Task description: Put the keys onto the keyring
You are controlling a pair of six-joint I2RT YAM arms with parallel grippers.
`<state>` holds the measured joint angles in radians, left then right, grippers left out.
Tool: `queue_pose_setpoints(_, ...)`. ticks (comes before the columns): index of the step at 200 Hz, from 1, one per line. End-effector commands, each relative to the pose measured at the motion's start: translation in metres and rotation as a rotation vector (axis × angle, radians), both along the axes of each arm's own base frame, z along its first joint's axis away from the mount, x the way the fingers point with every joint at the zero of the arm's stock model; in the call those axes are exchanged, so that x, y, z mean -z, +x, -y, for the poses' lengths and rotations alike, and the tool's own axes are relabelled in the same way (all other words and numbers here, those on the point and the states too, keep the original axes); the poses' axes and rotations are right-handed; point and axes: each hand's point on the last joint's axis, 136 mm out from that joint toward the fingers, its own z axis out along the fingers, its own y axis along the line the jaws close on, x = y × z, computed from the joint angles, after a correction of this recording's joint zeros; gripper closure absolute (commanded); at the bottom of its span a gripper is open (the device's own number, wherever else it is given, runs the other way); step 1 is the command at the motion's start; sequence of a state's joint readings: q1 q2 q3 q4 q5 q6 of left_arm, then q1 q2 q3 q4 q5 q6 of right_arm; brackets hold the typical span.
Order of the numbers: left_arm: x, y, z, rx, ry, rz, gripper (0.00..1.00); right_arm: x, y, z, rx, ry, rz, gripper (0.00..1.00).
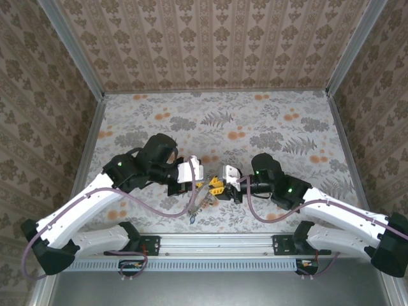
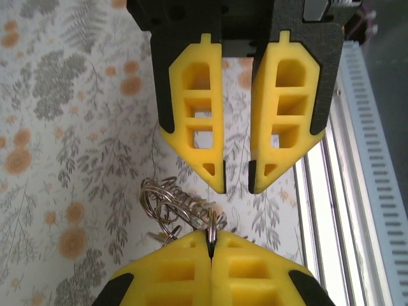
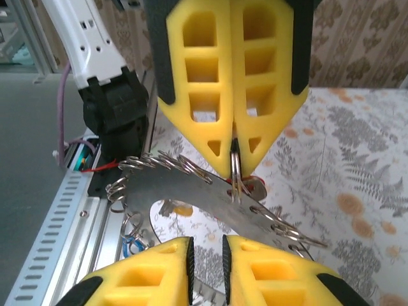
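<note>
While left pincer (image 3: 234, 162) clamps keyring (image 3: 204, 194), right pincer (image 3: 207, 247) apart just beside, floral tabletop (image 3: 357, 159) beneath

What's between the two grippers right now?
The keyring, pinched by the shut left gripper; the right gripper is slightly open. Seen in the right wrist view.

We're looking over every surface here, and we can't read a single word, label, brand, number or sign on any of it.
</note>
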<state>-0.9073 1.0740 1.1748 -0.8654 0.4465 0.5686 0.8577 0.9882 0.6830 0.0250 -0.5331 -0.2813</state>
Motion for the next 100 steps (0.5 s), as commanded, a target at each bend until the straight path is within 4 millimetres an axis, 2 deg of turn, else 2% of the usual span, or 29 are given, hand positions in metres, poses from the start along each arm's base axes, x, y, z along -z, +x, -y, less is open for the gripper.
queue_pose_setpoints(1,0.004,-0.002,-0.011,0.022,0.117,0.042,1.00,-0.003,0.003,-0.001,0.017,-0.009,-0.030,0.78)
queue_pose_setpoints(33,0.011,-0.003,-0.014,0.045,0.224,0.065,1.00,-0.014,0.008,-0.009,0.045,0.096,-0.080,0.77)
queue_pose_setpoints(67,0.011,-0.006,-0.013,0.071,0.284,0.058,1.00,-0.010,0.009,-0.015,0.028,0.115,-0.107,0.77)
queue_pose_setpoints(100,0.008,-0.006,-0.009,0.080,0.272,0.062,1.00,-0.009,0.005,-0.019,-0.001,0.122,-0.108,0.77)
